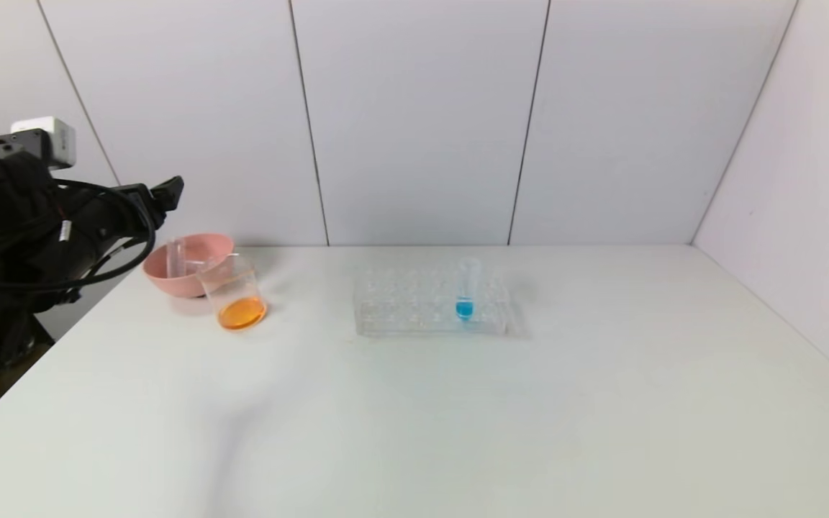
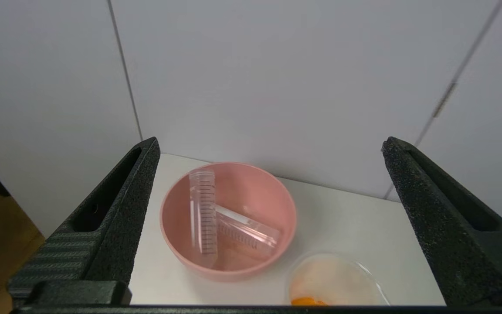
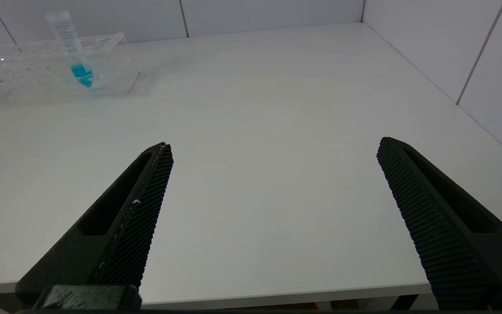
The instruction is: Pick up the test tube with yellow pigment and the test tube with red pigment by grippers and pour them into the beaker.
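Note:
The beaker point(image 1: 237, 291) stands on the white table at the far left and holds orange liquid; it also shows in the left wrist view point(image 2: 336, 281). No tube with yellow or red liquid is in view. Two empty clear tubes point(image 2: 203, 213) point(image 2: 246, 229) lie crossed in the pink bowl point(image 2: 251, 187), just behind the beaker. My left gripper point(image 1: 166, 193) is open and empty, raised off the table's left edge, above and back from the bowl point(image 1: 170, 282); its jaws stand wide apart in the left wrist view point(image 2: 272, 144). My right gripper point(image 3: 273, 146) is open and empty over the table's near edge.
A clear many-holed rack point(image 1: 414, 309) sits at the table's middle back with one tube of blue liquid point(image 1: 466, 288) upright in it; both show in the right wrist view point(image 3: 24, 78) point(image 3: 74, 48). White walls close the back and right.

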Controlling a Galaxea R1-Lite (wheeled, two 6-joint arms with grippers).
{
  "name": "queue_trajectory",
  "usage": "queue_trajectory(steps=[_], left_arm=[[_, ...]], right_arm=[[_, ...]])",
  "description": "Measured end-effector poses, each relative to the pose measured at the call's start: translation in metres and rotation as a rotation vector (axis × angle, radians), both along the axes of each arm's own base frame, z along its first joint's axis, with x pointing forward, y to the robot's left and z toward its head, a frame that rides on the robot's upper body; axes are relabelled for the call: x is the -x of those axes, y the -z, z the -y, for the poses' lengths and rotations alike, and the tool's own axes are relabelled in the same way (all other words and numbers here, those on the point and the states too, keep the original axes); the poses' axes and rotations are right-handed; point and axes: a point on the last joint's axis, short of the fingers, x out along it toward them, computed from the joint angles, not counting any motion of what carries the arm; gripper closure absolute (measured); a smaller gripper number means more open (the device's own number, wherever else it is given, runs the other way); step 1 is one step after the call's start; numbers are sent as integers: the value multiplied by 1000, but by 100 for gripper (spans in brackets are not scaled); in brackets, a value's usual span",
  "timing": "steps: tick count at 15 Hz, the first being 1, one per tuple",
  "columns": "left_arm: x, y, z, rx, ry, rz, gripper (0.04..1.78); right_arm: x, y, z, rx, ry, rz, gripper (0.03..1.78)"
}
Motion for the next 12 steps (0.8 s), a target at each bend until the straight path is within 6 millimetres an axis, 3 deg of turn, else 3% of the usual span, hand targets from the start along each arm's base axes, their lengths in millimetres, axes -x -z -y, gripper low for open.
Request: queue_trajectory(steps=[5, 12], left_arm=[[119, -4, 17, -24, 138, 41, 4], [252, 0, 18, -97, 197, 143, 4]], right_arm=[[0, 0, 0, 0, 0, 0, 10], [0, 0, 0, 0, 0, 0, 10]])
